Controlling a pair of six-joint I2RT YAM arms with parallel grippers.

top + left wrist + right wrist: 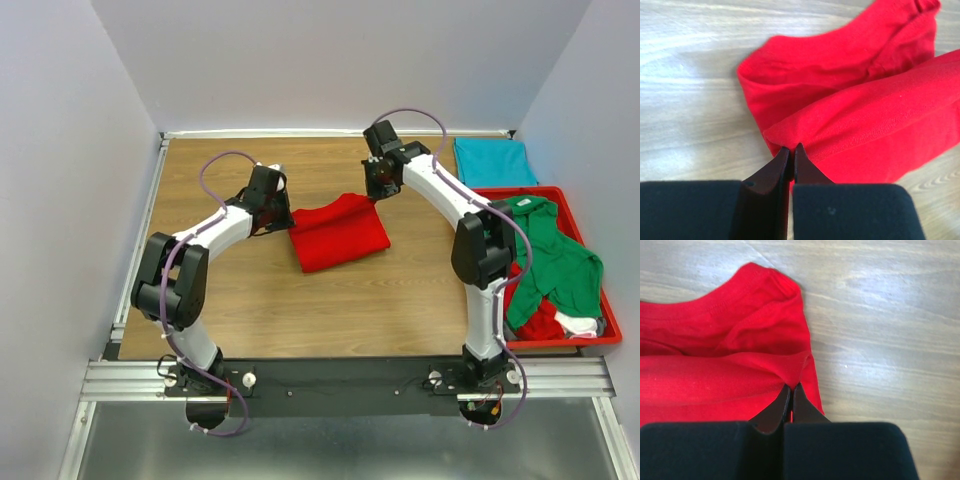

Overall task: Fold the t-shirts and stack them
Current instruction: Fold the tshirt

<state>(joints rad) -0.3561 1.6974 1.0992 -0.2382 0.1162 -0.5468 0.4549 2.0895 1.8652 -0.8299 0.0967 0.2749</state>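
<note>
A bright red t-shirt [338, 233] lies partly folded in the middle of the wooden table. My left gripper [283, 212] is shut on the shirt's left edge; the left wrist view shows the fingers pinching a fold of the red t-shirt [855, 115]. My right gripper [376, 194] is shut on the shirt's far right corner; the right wrist view shows the red t-shirt [725, 365] pinched at its edge. A folded teal t-shirt [494, 162] lies at the back right. A green t-shirt [553, 262] lies heaped in the tray.
A red plastic tray [609, 330] stands at the right edge, holding the green shirt over red and white cloth. Grey walls close in the table on three sides. The arm bases sit on a rail [340, 380] at the near edge.
</note>
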